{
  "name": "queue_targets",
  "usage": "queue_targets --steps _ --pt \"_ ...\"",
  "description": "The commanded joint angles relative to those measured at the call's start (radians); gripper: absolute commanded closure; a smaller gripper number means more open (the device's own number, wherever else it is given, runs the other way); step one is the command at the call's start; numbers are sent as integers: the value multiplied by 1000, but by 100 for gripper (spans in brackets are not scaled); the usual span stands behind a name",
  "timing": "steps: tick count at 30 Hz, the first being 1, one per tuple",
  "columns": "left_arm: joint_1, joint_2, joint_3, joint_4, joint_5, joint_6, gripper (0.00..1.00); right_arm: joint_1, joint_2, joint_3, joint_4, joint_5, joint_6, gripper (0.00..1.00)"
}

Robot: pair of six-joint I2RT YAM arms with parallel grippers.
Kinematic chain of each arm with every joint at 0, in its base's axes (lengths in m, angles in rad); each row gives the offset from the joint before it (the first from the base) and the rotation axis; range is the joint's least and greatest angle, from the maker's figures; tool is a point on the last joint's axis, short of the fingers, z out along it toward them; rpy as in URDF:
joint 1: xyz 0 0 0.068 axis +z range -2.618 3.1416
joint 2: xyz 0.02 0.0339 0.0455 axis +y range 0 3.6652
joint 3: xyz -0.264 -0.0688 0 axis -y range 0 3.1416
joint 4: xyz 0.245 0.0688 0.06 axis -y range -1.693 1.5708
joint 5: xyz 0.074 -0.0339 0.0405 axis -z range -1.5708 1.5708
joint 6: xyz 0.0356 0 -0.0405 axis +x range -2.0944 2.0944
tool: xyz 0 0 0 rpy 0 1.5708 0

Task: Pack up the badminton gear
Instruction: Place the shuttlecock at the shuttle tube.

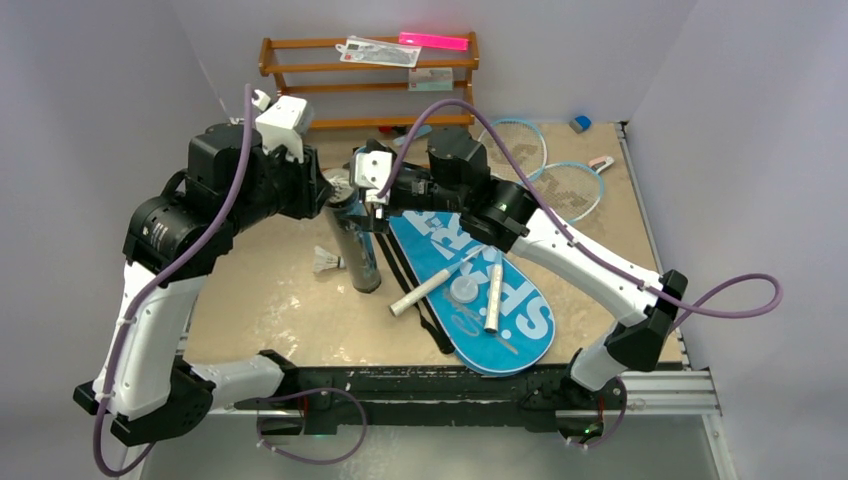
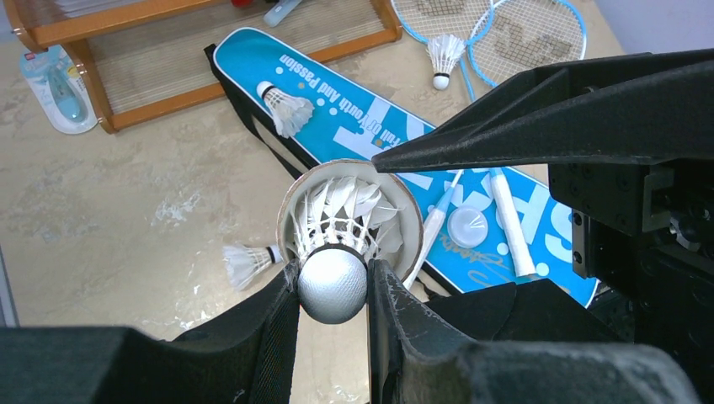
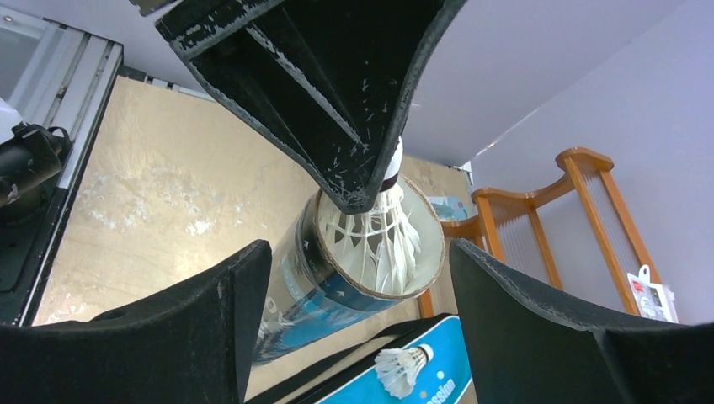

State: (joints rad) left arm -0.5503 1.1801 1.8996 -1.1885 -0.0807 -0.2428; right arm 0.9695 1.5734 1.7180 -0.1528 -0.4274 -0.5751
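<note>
The grey and blue tube (image 1: 362,250) stands upright on the table left of the blue bag (image 1: 480,300). My left gripper (image 2: 333,269) is shut on the grey cork of a shuttlecock (image 2: 333,286), whose feathers sit inside the tube's open mouth (image 2: 404,220). My right gripper (image 3: 360,252) is open, its fingers on either side of the tube (image 3: 311,286) without touching it. Loose shuttlecocks lie on the table (image 2: 244,263), on the bag (image 2: 288,108) and on the rackets (image 2: 443,57). Two light-blue rackets (image 1: 545,170) lie at the back right, with white handles (image 1: 493,300) across the bag.
The brown wooden rack (image 1: 370,80) stands against the back wall with packaged items on it. A clear round lid (image 1: 463,290) rests on the bag between the handles. A small blue bit (image 1: 580,123) and a pink bit (image 1: 601,162) lie near the right edge.
</note>
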Motion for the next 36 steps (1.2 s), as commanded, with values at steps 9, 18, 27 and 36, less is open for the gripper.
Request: queue_targets --steps 9,18,27,36 --pt "-1 53 27 -4 -11 23 100 4 -62 -66 67 56 106 2" --pt "-1 51 44 -3 -5 31 100 2 -109 -289 422 289 393 1" --pt "-1 47 46 -5 1 36 100 2 -78 -389 581 297 455 1" --pt "-2 42 53 18 26 46 100 4 -33 -424 653 209 460 12"
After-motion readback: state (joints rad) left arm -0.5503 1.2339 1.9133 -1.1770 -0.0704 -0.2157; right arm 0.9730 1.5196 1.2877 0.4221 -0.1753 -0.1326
